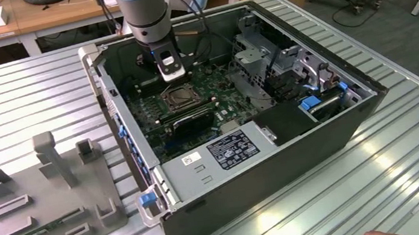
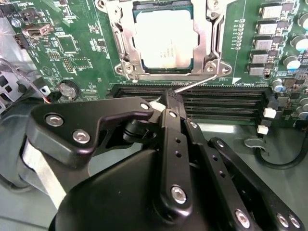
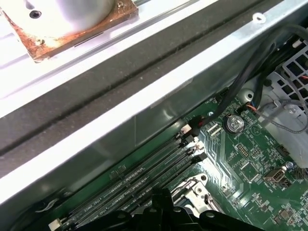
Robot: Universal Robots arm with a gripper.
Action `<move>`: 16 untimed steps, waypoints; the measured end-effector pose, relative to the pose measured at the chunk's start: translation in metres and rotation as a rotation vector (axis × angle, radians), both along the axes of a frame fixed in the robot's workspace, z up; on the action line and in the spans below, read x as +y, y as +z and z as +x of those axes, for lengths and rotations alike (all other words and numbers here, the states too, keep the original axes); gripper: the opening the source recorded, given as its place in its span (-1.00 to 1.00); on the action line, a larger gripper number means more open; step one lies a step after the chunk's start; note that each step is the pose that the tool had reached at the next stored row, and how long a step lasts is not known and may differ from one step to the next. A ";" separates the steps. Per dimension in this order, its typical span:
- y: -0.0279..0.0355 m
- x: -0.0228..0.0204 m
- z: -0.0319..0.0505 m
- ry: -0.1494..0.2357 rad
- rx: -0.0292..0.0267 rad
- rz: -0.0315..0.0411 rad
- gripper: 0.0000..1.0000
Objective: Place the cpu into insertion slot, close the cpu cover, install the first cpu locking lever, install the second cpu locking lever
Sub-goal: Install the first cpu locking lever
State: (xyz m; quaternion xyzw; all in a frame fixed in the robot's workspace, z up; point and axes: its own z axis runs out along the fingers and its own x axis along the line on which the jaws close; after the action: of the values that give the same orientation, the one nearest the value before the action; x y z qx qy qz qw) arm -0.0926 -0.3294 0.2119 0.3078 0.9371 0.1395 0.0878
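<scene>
In the second wrist view the cpu [image 2: 163, 38] lies flat in the insertion slot [image 2: 126, 72], its silvery-tan top showing through the cut-out of the cpu cover [image 2: 121, 43], which lies down over it. A thin metal locking lever [image 2: 195, 85] runs along the socket's edge beside the memory slots, and its free end meets the tip of my gripper [image 2: 168, 96], whose fingers are shut together. In the exterior view the gripper [image 1: 172, 77] hangs inside the open computer case just behind the socket [image 1: 178, 97]. The first wrist view catches the gripper [image 3: 161, 197] by a corner of the cover [image 3: 197, 188].
Long black memory slots [image 2: 216, 98] lie between the gripper and the socket. The case wall [image 3: 144, 110] stands close behind the arm. A grey drive cage [image 1: 254, 57] and power supply [image 1: 222, 152] fill the exterior view's right and front. A grey fixture [image 1: 49, 193] sits outside on the table.
</scene>
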 end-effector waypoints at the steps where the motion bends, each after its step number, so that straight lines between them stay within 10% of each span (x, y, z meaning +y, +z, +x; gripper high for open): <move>1: 0.0000 0.0001 0.0000 0.000 -0.0001 0.0031 -0.79; 16: 0.0002 0.0007 0.0034 -0.001 -0.0004 0.0372 -0.79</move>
State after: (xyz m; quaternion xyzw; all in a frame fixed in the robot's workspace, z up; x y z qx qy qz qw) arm -0.0892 -0.3288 0.2121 0.3096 0.9342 0.1570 0.0823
